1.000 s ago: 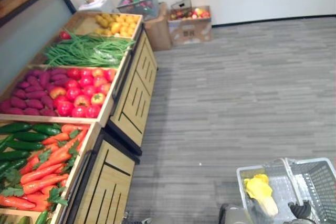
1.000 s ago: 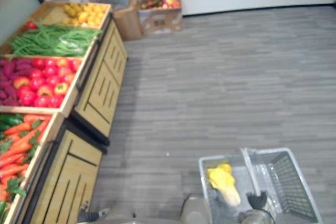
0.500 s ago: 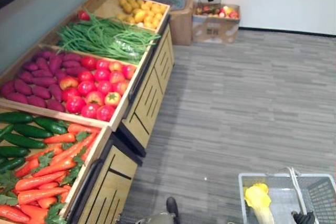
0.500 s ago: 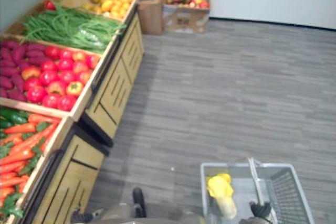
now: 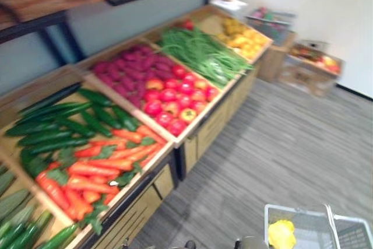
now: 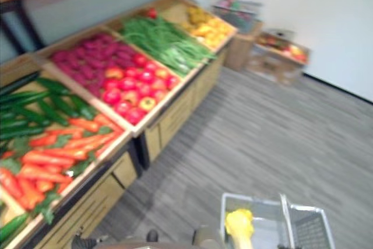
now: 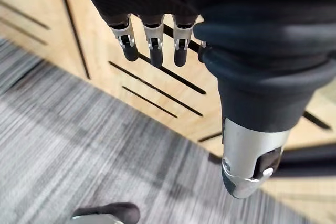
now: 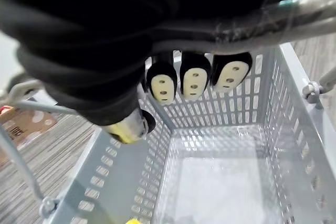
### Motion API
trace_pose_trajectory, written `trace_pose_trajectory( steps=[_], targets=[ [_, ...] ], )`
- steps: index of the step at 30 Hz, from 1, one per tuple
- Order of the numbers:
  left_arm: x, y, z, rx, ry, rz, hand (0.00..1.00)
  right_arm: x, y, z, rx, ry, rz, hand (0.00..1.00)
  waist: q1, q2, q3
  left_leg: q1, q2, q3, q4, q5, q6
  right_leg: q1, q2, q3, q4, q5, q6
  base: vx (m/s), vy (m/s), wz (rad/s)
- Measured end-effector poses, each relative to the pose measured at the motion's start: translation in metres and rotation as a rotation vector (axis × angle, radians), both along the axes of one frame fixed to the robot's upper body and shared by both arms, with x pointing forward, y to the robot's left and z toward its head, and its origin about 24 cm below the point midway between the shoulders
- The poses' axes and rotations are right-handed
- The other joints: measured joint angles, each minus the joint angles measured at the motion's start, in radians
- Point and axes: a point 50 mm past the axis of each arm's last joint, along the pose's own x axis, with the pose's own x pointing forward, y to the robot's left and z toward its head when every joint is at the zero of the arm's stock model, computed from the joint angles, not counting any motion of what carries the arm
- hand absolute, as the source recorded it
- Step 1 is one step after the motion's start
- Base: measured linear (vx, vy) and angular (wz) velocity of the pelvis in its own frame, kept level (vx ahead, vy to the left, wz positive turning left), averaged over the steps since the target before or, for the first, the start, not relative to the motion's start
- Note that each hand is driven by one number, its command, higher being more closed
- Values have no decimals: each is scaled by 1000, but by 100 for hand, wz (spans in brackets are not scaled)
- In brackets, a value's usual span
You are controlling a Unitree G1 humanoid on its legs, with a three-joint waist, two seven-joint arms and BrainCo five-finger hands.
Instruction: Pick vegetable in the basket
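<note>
One yellow vegetable (image 5: 281, 234) in basket (image 8: 286, 108), right hand (image 8: 191, 80) curled round handle (image 8: 294, 11)

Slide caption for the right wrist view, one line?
Right hand curled round the handle of a grey basket, held above the striped floor.

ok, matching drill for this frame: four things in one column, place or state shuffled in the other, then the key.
1 carrots
2 green beans
3 yellow vegetable
4 right robot hand

A in the grey basket
B curled round the basket handle
C sharing a bin with cucumbers
D between red produce and yellow produce

Pairs: 1-C, 2-D, 3-A, 4-B
</note>
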Motion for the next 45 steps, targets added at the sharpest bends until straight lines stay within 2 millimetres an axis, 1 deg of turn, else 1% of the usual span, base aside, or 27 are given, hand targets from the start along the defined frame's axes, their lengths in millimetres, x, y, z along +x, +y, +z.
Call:
trace_pose_trajectory(
  steps=[1, 2, 3, 4, 5, 6, 7, 8, 9, 10, 11, 12, 13, 14, 16, 18, 19, 22, 25, 27, 31, 33, 34, 36, 39, 42, 45],
  targets=[
    [-1, -2, -1, -7, -1, 17, 0, -3, 0, 0, 4, -2, -20, 100, 2, -3, -4, -2, -5, -31, 3, -3, -7, 4, 2, 25, -44, -1, -2, 145, -274, 173],
    [-4, -4, -2, -14, 3, 39, 0, -5, 0, 1, 1, -18, -54, 100, 17, -2, -6, -5, -12, -75, 22, -19, -28, 15, -2, 40, -133, 9, -2, 107, -251, 125],
    [-6, -3, -2, -12, 6, 50, 0, -6, 1, 2, -7, -31, -74, 100, 31, -15, -9, -20, -15, -74, 43, -45, -37, 26, -19, 31, -202, 47, 0, 90, -349, 149],
    [-12, 4, -1, 4, 14, 73, 0, -6, 9, 1, 5, -41, -79, 100, 45, -52, -19, -59, 3, 9, 86, -90, -56, 65, -66, -18, -278, 69, 15, 42, -321, 119],
    [-13, 4, -1, 1, 19, 86, 0, -3, 10, 0, 9, -49, -83, 100, 46, -53, -16, -70, 20, 31, 98, -93, -67, 83, -69, -48, -303, 44, 15, 35, -437, 141],
    [-16, -4, -4, -24, 32, 109, 0, 4, 5, 4, -11, -79, -89, 100, 46, -30, -21, -93, 65, 37, 102, -83, -91, 86, -54, -117, -312, 38, 3, 47, -413, 116],
    [-18, -7, -5, -31, 38, 128, 0, 9, 3, 6, -22, -95, -95, 100, 49, -7, -19, -107, 95, 40, 98, -63, -115, 97, -40, -161, -316, 35, -4, 62, -401, 126],
    [-20, -10, -6, -39, 41, 138, 0, 18, 3, 6, -12, -133, -111, 100, 54, 10, -13, -113, 129, 63, 86, -40, -136, 115, -30, -207, -319, 29, -14, 55, -277, 98],
    [-21, -11, -7, -42, 45, 144, 0, 24, 4, 7, -9, -151, -113, 100, 54, 17, -10, -119, 152, 101, 86, -29, -133, 125, -28, -233, -319, 27, -19, 35, -232, 107],
    [-23, -13, -7, -52, 49, 170, 0, 32, 3, 9, -13, -183, -110, 100, 52, 22, -9, -133, 198, 222, 106, -17, -111, 138, -32, -281, -318, 20, -31, 0, -169, 105],
    [-24, -13, -8, -54, 46, 205, 0, 39, 0, 14, -26, -229, -118, 100, 50, 23, -9, -140, 254, 401, 141, -13, -94, 151, -41, -322, -318, 14, -40, 3, -128, 100],
    [-25, -13, -8, -52, 49, 217, 0, 42, -1, 17, -38, -247, -119, 100, 48, 23, -10, -135, 284, 510, 158, -12, -91, 157, -48, -338, -319, 14, -41, 16, -57, 84],
    [-28, -13, -8, -53, 55, 233, 0, 46, -6, 21, -58, -278, -128, 100, 45, 23, -9, -116, 316, 670, 171, -13, -90, 164, -62, -363, -319, 12, -41, 44, 53, 66],
    [-29, -13, -8, -52, 59, 244, 0, 50, -9, 24, -73, -300, -134, 100, 44, 23, -7, -108, 310, 716, 161, -6, -96, 170, -77, -376, -319, 12, -40, 27, 85, 50],
    [-35, -12, -9, -51, 79, 263, 0, 56, -10, 25, -75, -317, -133, 100, 39, 29, -12, -104, 284, 705, 138, 0, -100, 181, -86, -373, -342, 17, -26, 2, 107, 23],
    [-38, -12, -9, -45, 86, 275, 0, 50, -11, 19, -54, -298, -175, 100, 35, 31, -18, -88, 233, 687, 66, 25, -101, 208, -102, -376, -404, 34, -3, 8, 139, 29],
    [-39, -11, -10, -44, 89, 275, 0, 46, -11, 16, -43, -284, -191, 100, 35, 30, -19, -80, 217, 686, 40, 38, -98, 212, -106, -373, -417, 40, 3, 14, 104, 19],
    [-41, -9, -9, -36, 97, 275, 0, 41, -6, 6, 14, -233, -220, 100, 27, 31, -18, -64, 177, 675, -30, 76, -94, 218, -110, -372, -455, 65, 11, 28, 58, 12],
    [-40, -8, -9, -32, 97, 250, 0, 38, -2, 0, 45, -193, -238, 100, 26, 38, -22, -61, 152, 655, -61, 92, -89, 225, -112, -379, -483, 85, 23, 52, 48, 10],
    [-39, -6, -9, -25, 97, 239, 0, 38, -2, -1, 50, -190, -251, 100, 25, 42, -22, -49, 144, 644, -82, 99, -91, 230, -112, -377, -495, 94, 23, 60, 33, -6],
    [-32, 4, -6, 2, 83, 221, 0, 37, -7, 1, 37, -189, -253, 100, 20, 38, -21, -9, 129, 637, -135, 109, -95, 243, -111, -358, -507, 101, 23, 61, 24, -15],
    [-29, 8, -4, 12, 73, 217, 0, 40, -12, 4, 18, -187, -231, 100, 14, 36, -20, 16, 115, 639, -172, 119, -94, 244, -113, -343, -514, 105, 22, 54, 52, -17],
    [-26, 12, -3, 22, 67, 213, 0, 42, -13, 4, 14, -185, -218, 100, 10, 31, -19, 17, 112, 639, -172, 119, -94, 244, -116, -336, -515, 105, 22, 56, 50, -12],
    [-25, 27, 1, 63, 61, 208, 0, 47, -9, 3, 27, -181, -194, 100, 4, 13, -17, 25, 109, 633, -173, 117, -96, 243, -116, -317, -531, 116, 21, 58, 27, -27],
    [-23, 34, 4, 85, 55, 211, 0, 50, -7, 1, 39, -174, -186, 100, 1, 8, -14, 31, 107, 631, -176, 112, -102, 243, -116, -300, -544, 123, 25, 16, 4, -22],
    [-21, 40, 6, 96, 25, 291, 0, 46, -5, -2, 51, -150, -177, 100, -2, 4, -13, 32, 106, 617, -179, 110, -103, 245, -117, -300, -548, 123, 25, 0, 0, 0],
    [-27, 47, 8, 124, 20, 379, 0, 42, -6, -4, 66, -130, -169, 100, -3, 2, -14, 33, 106, 596, -179, 109, -104, 250, -117, -306, -549, 122, 23, 12, -15, 7]
  ],
)
